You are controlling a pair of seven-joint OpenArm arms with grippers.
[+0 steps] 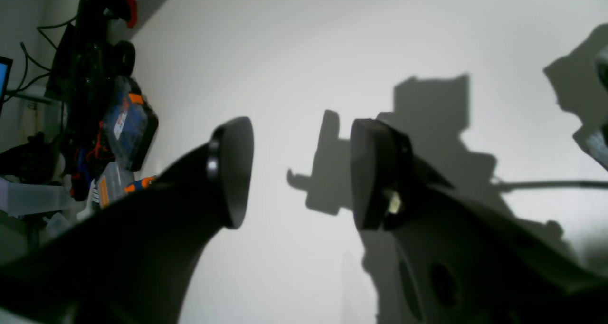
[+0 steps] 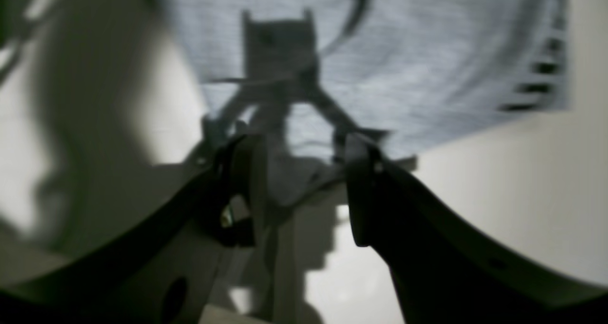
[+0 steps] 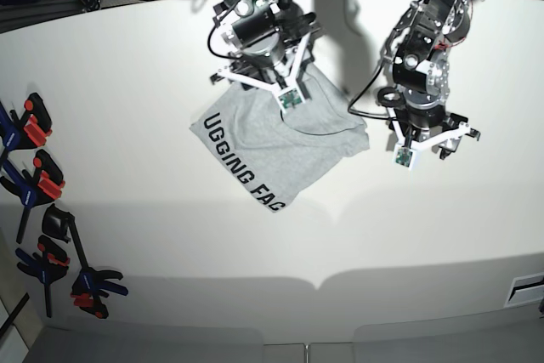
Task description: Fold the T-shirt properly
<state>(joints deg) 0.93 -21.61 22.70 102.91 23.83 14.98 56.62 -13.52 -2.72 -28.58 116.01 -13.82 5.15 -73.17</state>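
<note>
Folded light heather-grey cotton T-shirt with black block lettering, mid white bench.
Right gripper gapes over its soft rear edge; left gripper wide, empty.

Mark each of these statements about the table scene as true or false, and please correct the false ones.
1. The T-shirt lies with black lettering facing up. True.
2. The left gripper is closed on the shirt. False: its jaws stand open over the bare table, holding nothing.
3. The right gripper is above the shirt's edge. True.
4. The shirt hangs off the table's front edge. False: it lies wholly on the table, toward the back.
5. Clamps lie along one side of the table. True.
6. The shirt is spread fully flat with both sleeves out. False: it is already folded into a compact shape.
</note>
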